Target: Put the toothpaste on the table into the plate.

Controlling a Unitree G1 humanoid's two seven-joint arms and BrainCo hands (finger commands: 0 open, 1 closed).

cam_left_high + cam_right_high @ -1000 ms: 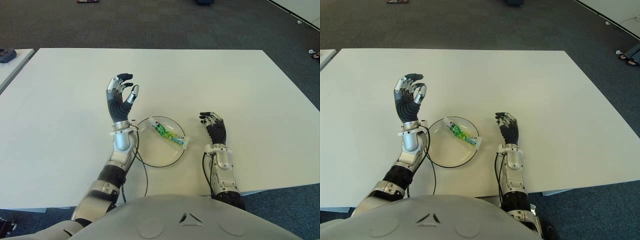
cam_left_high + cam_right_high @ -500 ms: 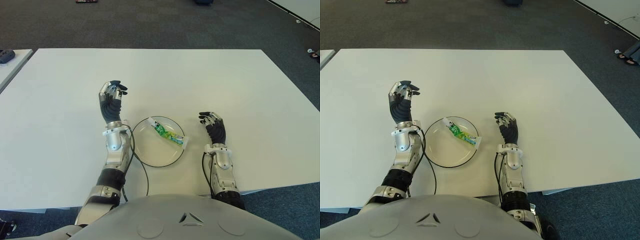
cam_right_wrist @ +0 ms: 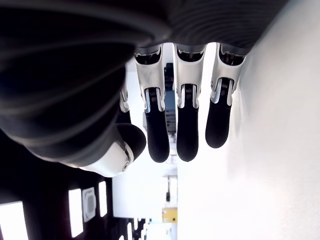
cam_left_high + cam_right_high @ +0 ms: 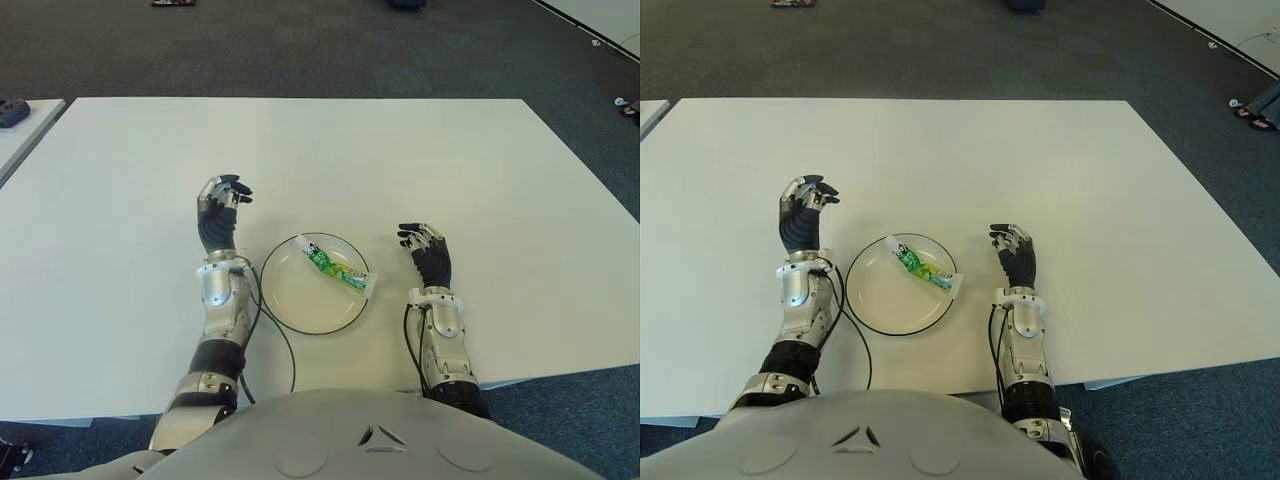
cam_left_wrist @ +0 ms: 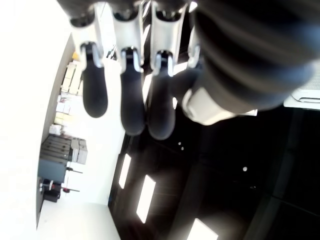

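Note:
A green and white toothpaste tube point(image 4: 340, 270) lies inside the round white plate point(image 4: 290, 300) near the table's front edge, its flat end over the plate's right rim. My left hand point(image 4: 220, 212) stands just left of the plate, fingers loosely curled and holding nothing; its wrist view shows the fingers point(image 5: 125, 95) bare. On the right of the plate shows my right hand point(image 4: 426, 250), idle, with relaxed fingers point(image 3: 185, 120) and nothing in them.
The white table point(image 4: 400, 160) stretches wide beyond the plate. A black cable point(image 4: 283, 345) loops from my left forearm past the plate's front left. A second table's corner with a dark object point(image 4: 14, 110) shows at the far left.
My left hand has come down and moved left, away from above the plate's left rim, its fingers curling in somewhat. The toothpaste, plate and right hand have not moved.

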